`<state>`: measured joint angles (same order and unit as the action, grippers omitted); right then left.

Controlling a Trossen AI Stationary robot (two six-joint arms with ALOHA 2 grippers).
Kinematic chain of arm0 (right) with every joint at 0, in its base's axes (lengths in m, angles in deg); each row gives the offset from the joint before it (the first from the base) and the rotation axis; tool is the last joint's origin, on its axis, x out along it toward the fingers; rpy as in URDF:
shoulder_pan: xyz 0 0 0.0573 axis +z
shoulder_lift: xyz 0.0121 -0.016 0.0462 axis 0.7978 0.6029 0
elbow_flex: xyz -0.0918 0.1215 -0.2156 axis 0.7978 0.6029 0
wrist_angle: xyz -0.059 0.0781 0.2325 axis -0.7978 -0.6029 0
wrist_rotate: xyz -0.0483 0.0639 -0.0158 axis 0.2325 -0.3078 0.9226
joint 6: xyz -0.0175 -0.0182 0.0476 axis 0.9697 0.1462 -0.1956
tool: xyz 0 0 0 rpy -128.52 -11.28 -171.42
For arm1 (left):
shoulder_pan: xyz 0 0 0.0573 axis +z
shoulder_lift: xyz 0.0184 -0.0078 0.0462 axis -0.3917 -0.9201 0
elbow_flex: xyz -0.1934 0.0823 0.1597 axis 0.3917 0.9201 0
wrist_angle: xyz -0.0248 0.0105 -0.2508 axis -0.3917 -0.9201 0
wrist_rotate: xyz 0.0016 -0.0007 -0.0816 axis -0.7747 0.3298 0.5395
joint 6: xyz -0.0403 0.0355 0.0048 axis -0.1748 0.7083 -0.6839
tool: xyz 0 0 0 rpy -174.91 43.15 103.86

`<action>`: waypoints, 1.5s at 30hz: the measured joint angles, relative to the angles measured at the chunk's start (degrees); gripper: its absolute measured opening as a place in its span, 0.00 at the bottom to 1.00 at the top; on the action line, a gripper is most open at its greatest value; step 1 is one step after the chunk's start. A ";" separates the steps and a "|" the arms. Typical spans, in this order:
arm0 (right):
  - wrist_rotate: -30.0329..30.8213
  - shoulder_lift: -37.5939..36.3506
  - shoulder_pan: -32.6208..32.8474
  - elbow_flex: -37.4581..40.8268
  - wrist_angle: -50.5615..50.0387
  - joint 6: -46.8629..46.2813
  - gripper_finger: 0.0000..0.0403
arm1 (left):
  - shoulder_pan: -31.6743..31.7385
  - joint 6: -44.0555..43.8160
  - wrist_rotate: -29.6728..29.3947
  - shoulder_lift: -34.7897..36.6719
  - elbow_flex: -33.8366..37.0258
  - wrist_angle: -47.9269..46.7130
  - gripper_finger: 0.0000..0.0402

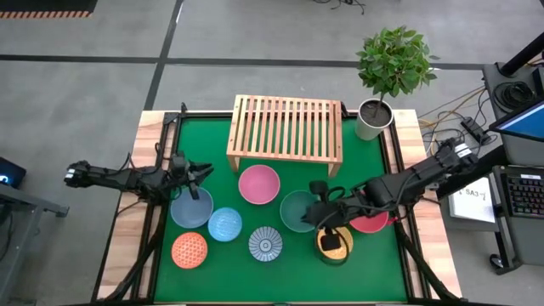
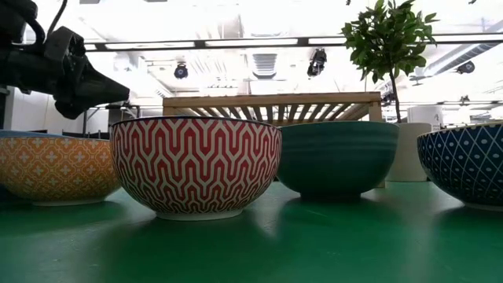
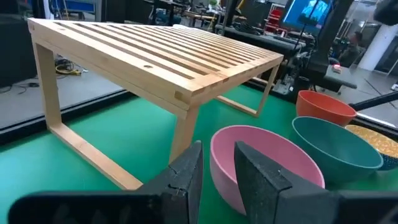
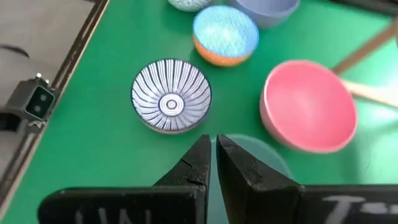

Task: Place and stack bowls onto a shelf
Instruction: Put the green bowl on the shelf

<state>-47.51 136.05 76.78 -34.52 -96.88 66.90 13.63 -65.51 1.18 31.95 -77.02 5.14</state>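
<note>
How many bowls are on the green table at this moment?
8. Front row: orange bowl, light blue bowl, grey-white bowl, yellow bowl. Behind them: slate blue bowl, pink bowl, green bowl, red bowl, partly hidden under the right arm.

Light slatted-wood shelf (image 1: 286, 127), glossy bowls (image 2: 196, 167).

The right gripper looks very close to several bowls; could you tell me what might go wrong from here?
1. The right gripper, shut and empty, hovers among the dark green bowl, yellow bowl and red bowl; a low sweep could knock one aside.
2. The shelf is bare, and the pink bowl sits just before it, possibly obstructing placement.
</note>
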 joint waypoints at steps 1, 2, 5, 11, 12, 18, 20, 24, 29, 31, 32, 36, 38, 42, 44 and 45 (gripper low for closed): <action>0.01 0.60 0.00 -0.60 -0.04 1.58 0.04 | 0.00 -0.93 0.02 0.00 0.00 0.12 0.19; 0.01 1.33 0.00 -1.01 -0.09 2.81 0.04 | 0.00 -1.80 0.02 0.00 0.00 0.45 0.19; 0.01 3.31 -0.26 -1.51 -0.68 3.52 0.04 | 0.00 -2.42 0.05 0.02 0.00 2.66 0.19; 0.04 8.60 -0.28 -1.58 -0.52 -1.58 0.04 | 0.00 -0.27 0.14 0.02 0.00 6.58 0.19; 0.05 9.68 -0.48 -2.20 -0.77 -1.60 0.04 | 0.00 -0.16 0.13 0.02 0.00 7.33 0.19; -1.82 14.50 -2.38 -7.38 -6.58 -8.59 0.08 | 0.00 0.73 0.13 0.05 -0.02 9.78 0.19; -2.77 15.31 -2.88 -8.46 -8.19 -11.76 0.13 | 0.00 0.75 0.13 0.07 -0.02 9.89 0.19; -3.46 16.93 -2.87 -8.76 -9.32 -15.64 0.28 | 0.00 0.55 0.13 0.07 -0.02 10.13 0.19; -4.97 21.12 -2.49 -8.68 -9.51 -15.85 0.41 | 0.00 0.51 0.13 0.05 -0.02 11.04 0.19; -5.03 22.95 -2.49 -8.63 -9.73 -16.91 0.44 | 0.00 0.52 0.13 0.06 -0.02 11.37 0.19; -5.02 23.81 -2.49 -8.63 -9.98 -17.30 0.45 | 0.00 0.51 0.13 0.07 -0.02 11.41 0.19; -5.01 26.16 -2.51 -8.55 -12.00 -17.62 0.43 | 0.00 0.51 0.13 0.07 -0.02 11.55 0.19; -4.99 26.76 -2.51 -8.55 -12.00 -17.63 0.39 | 0.00 0.51 0.13 0.07 -0.02 11.55 0.19; -5.02 26.42 -2.51 -8.56 -11.87 -18.27 0.20 | 0.00 0.49 0.13 0.11 -0.02 11.55 0.19; -5.02 26.16 -2.51 -8.57 -11.89 -18.57 0.08 | 0.00 0.51 0.13 0.11 -0.02 11.56 0.19; -5.01 26.06 -2.51 -8.57 -11.91 -18.57 0.06 | 0.00 0.51 0.13 0.11 -0.02 11.57 0.19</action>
<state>-52.52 162.11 74.27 -43.09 -108.79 48.33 13.63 -65.00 1.31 32.06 -77.04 16.71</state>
